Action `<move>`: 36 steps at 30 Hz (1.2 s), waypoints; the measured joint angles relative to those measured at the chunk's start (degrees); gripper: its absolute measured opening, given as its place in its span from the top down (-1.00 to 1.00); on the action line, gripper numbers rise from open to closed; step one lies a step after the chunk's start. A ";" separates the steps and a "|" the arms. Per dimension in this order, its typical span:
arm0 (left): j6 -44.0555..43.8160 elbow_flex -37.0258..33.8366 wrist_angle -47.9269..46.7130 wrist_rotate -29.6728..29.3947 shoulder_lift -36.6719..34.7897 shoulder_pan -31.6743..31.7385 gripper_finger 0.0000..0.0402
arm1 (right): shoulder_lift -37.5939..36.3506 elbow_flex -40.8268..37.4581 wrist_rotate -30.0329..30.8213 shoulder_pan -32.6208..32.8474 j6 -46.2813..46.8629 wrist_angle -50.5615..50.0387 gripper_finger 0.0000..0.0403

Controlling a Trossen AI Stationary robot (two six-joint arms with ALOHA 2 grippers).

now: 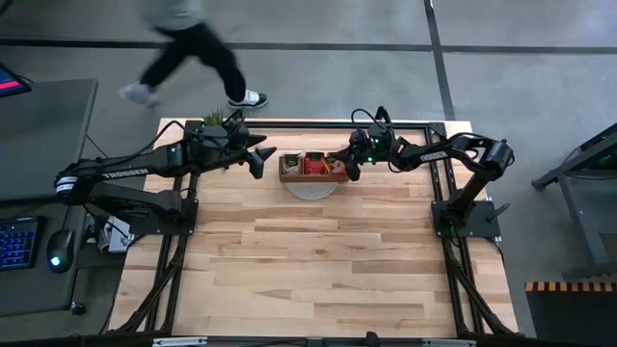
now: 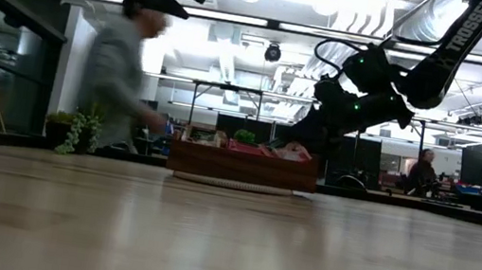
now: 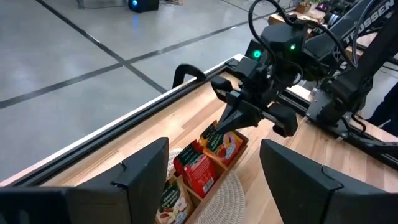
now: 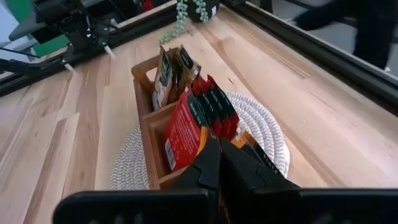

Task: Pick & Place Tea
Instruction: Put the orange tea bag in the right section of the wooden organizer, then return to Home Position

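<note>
The right gripper (image 4: pixel 219 163) has its two dark fingers pressed tight together, tips dipped into the end compartment of the wooden tray (image 4: pixel 144 127), the one nearest its own arm. Orange tea sachets (image 4: pixel 245 144) crowd around the closed tips there, and I cannot tell whether anything is pinched between them. Just beside that, the middle compartment is packed with upright red sachets (image 4: pixel 199 118), and the far compartment holds darker, green-grey ones (image 4: pixel 171 71) standing on edge.

From above, the tray (image 1: pixel 289 173) sits near the table's back edge, roughly midway between the two arms, resting on a round pale woven mat (image 1: pixel 313 189). The right arm reaches in from its side with its gripper (image 1: pixel 345 170) low over the tray's end.

The left gripper (image 1: pixel 262 159) hangs in the air short of the tray's other end, jaws spread wide and holding nothing; its wrist view looks between its fingers (image 3: pixel 144 177) down at the sachets (image 3: pixel 198 168) and across to the right arm.

A small potted plant (image 1: pixel 214 120) stands at the table's back edge behind the left arm. Beyond the table a person (image 1: pixel 188 48) walks past across the grey floor, and the low view shows a person (image 2: pixel 119 83) blurred behind the tray (image 2: pixel 241 166)
</note>
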 joint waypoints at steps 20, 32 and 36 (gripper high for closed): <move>0.19 0.00 -0.26 0.02 -0.09 0.00 -0.25 | -0.98 0.00 -0.51 -1.17 -0.38 -6.52 0.55; 0.00 0.00 -0.26 -0.28 -0.09 0.00 -0.25 | -10.98 0.00 0.70 -3.17 -7.41 -14.09 0.51; 0.00 0.00 -0.21 -0.33 -0.09 0.00 -0.25 | -14.32 0.00 0.81 -3.15 -7.49 -14.82 0.51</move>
